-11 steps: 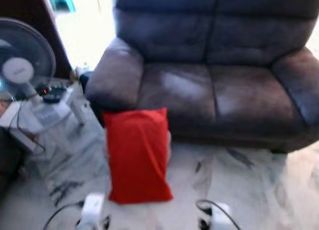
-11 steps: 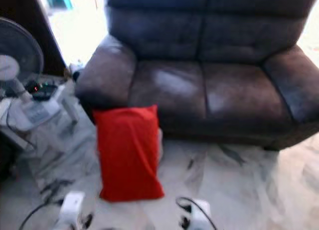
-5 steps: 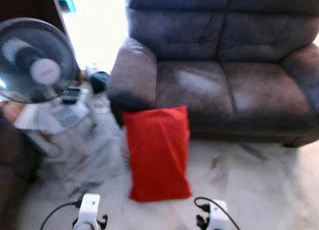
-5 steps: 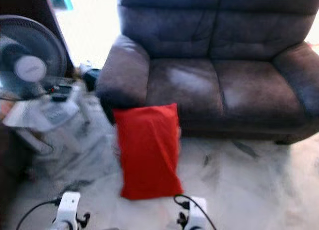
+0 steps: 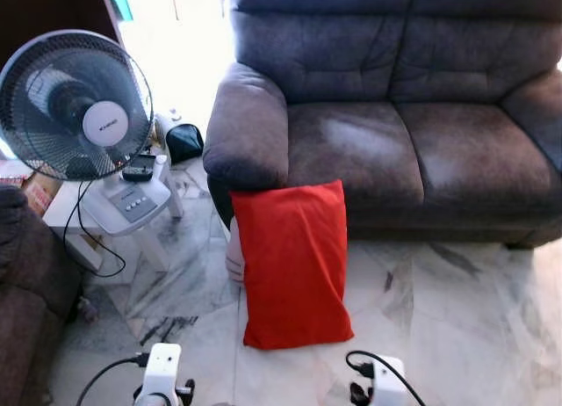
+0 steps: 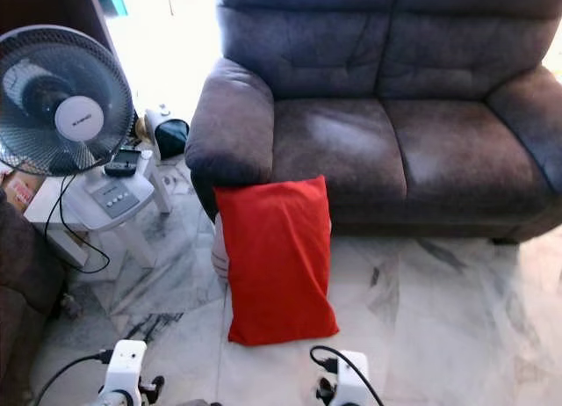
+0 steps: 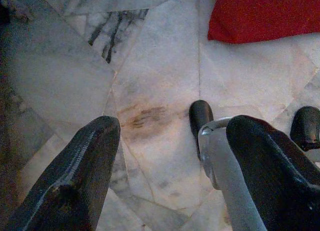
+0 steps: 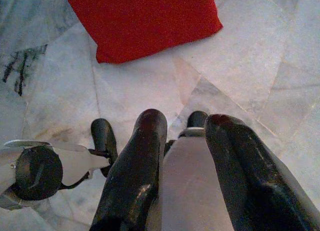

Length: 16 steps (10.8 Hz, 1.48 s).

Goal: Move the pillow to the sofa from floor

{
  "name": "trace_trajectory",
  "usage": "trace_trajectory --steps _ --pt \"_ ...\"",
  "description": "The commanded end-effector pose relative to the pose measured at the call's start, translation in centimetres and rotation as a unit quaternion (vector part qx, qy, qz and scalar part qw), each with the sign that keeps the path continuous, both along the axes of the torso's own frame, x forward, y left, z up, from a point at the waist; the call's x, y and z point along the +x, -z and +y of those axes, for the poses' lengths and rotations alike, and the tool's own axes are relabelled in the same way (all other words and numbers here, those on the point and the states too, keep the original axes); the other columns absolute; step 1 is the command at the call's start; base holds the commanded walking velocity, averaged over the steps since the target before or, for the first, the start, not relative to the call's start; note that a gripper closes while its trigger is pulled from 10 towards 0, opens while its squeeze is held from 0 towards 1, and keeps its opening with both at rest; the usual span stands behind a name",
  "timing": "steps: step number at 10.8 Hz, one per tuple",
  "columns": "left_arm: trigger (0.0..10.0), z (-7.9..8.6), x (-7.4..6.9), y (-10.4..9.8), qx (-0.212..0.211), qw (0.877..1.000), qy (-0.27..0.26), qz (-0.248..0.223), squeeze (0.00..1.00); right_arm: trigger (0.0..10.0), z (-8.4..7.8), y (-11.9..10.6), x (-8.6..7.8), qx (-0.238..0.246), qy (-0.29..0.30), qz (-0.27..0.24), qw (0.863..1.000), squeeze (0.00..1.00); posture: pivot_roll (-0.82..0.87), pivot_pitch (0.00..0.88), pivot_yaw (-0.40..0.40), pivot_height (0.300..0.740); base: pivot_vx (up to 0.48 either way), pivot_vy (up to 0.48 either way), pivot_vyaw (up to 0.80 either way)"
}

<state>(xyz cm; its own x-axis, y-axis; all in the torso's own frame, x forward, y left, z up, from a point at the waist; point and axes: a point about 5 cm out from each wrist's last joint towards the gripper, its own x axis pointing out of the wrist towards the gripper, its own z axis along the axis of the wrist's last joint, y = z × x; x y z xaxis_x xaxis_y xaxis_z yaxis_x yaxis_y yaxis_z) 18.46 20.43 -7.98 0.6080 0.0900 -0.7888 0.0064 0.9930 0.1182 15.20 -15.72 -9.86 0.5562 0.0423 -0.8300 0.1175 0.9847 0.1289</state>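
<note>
A red pillow (image 5: pixel 294 265) stands on its end on the marble floor and leans against the front of the dark brown sofa (image 5: pixel 421 151), just below the sofa's left armrest (image 5: pixel 250 125). Both arms hang low in front of me, a little short of the pillow's lower edge. My left gripper (image 7: pixel 175 126) is open over bare floor, with a corner of the pillow (image 7: pixel 265 13) beyond it. My right gripper (image 8: pixel 187 122) is open with nothing in it, and the pillow (image 8: pixel 142 18) lies ahead of its fingertips.
A standing fan (image 5: pixel 75 103) sits on a low white stool (image 5: pixel 114 208) at the left, with a cable trailing down. A dark brown seat (image 5: pixel 18 292) fills the left edge. A small white object (image 5: pixel 234 257) stands behind the pillow. Open marble floor (image 5: pixel 457 318) lies to the right.
The camera has turned, so the whole scene has slid to the right and become sharp. The pillow stays leaning against the sofa. Both arms still hang low.
</note>
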Motion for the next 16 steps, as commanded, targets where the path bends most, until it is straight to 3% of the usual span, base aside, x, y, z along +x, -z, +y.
trace_trajectory --steps 1,4,9,11,12,13,14,15,16 --pt "10.0 -0.3 -0.3 0.2 -0.005 1.000 0.003 0.008 0.00 10.0 -0.3 0.1 -0.3 -0.004 0.001 0.005 1.000 0.00 0.03 0.085 -0.009 0.740 0.000 0.000 0.00" --pt "10.0 -0.3 -0.3 0.2 -0.004 1.000 0.005 0.010 0.00 10.0 -0.4 0.1 -0.3 -0.006 0.000 0.006 1.000 0.00 0.03 0.085 -0.011 0.740 0.000 0.000 0.00" --pt "10.0 -0.3 -0.2 0.2 -0.012 1.000 0.000 0.006 0.00 10.0 -0.5 0.1 -0.3 -0.013 0.004 0.005 1.000 0.00 0.03 0.083 -0.012 0.740 0.362 0.000 0.00" --pt "10.0 -0.3 -0.2 0.1 -0.015 1.000 -0.013 -0.010 0.00 10.0 -0.8 -0.3 0.2 -0.041 0.013 -0.032 0.999 0.00 0.03 0.078 -0.011 0.740 0.371 0.000 0.00" --pt "10.0 -0.4 -0.2 0.1 -0.015 1.000 -0.015 -0.012 0.00 10.0 -1.0 -0.6 0.6 -0.071 -0.021 -0.050 0.996 0.00 0.03 0.076 -0.012 0.740 0.364 0.000 0.00" --pt "10.0 -0.4 -0.2 0.1 -0.016 1.000 -0.013 -0.011 0.00 10.0 -1.0 -0.7 0.7 -0.068 -0.007 -0.062 0.996 0.00 0.03 0.069 -0.014 0.740 0.364 0.000 0.00" --pt "10.0 -0.4 -0.2 0.1 -0.017 1.000 -0.012 -0.011 0.00 10.0 -1.7 -1.3 2.1 -0.070 0.003 -0.078 0.995 0.00 0.03 0.061 -0.017 0.740 0.356 0.000 0.00" --pt "10.0 -0.5 -0.2 0.1 -0.018 1.000 -0.012 -0.011 0.00 10.0 -3.0 -2.8 5.0 -0.075 0.004 -0.106 0.992 0.00 0.03 0.060 -0.020 0.740 0.356 0.000 0.00" --pt "10.0 -0.5 -0.3 0.1 -0.019 1.000 -0.013 -0.012 0.00 10.0 -2.9 -2.9 5.2 -0.070 0.001 -0.110 0.991 0.00 0.03 0.060 -0.022 0.740 0.349 0.000 0.00"
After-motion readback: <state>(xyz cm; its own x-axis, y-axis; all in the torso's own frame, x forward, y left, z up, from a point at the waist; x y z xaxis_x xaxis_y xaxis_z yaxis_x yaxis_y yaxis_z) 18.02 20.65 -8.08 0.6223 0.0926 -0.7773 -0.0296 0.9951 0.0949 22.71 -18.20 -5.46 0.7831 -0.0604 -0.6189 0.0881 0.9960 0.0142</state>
